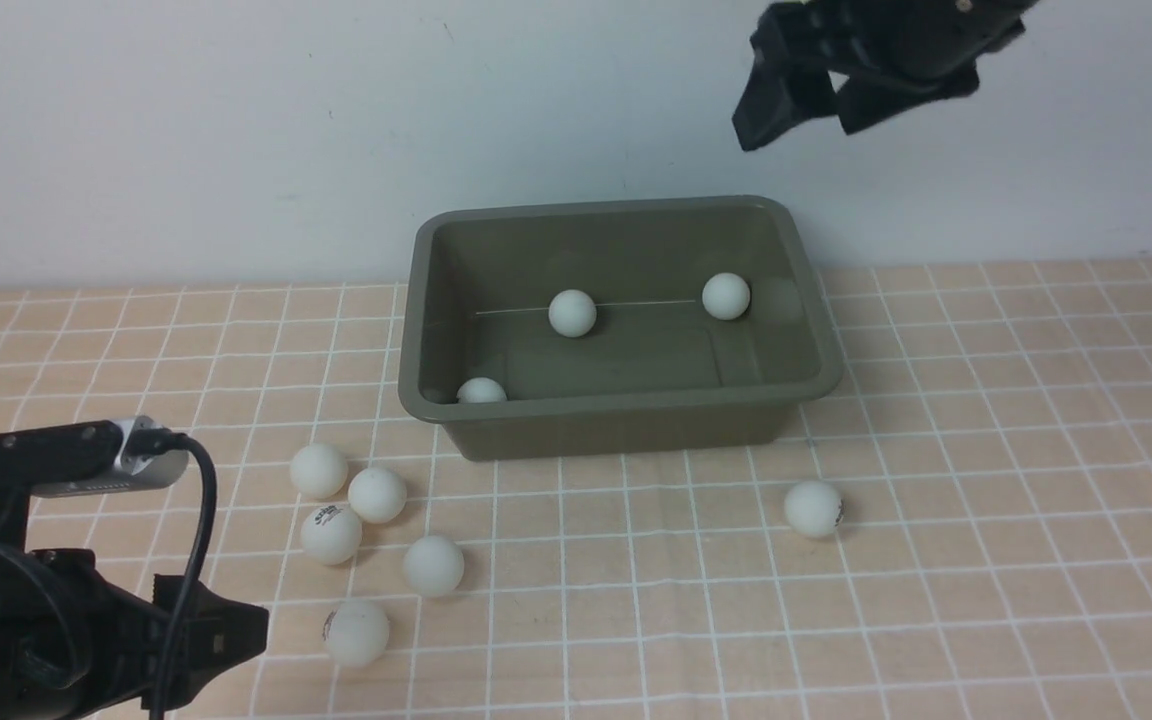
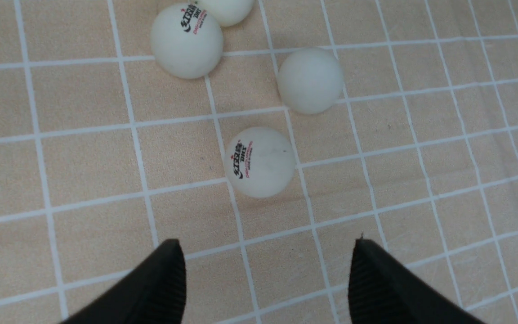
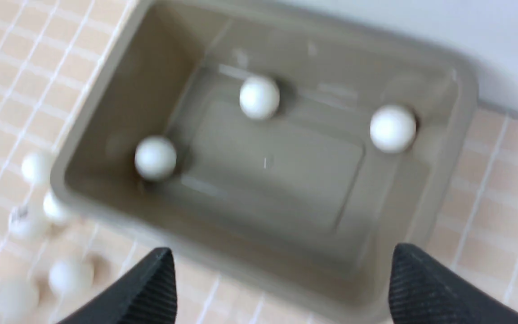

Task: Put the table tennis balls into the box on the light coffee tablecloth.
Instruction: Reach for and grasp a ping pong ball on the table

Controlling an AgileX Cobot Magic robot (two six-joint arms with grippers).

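Box [image 1: 616, 430] on gridded peach tablecloth [image 1: 986, 500] — plain white wall [image 1: 236, 120] behind.

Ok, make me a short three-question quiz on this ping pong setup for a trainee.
1. How many table tennis balls lie inside the box?
2. True or false: the right gripper is shut on a ball.
3. How many balls lie on the tablecloth outside the box? A) four B) six C) eight

Key
1. Three.
2. False: it is open and empty, raised near the box.
3. B: five clustered near the left gripper, and one alone in front of the box's right end.
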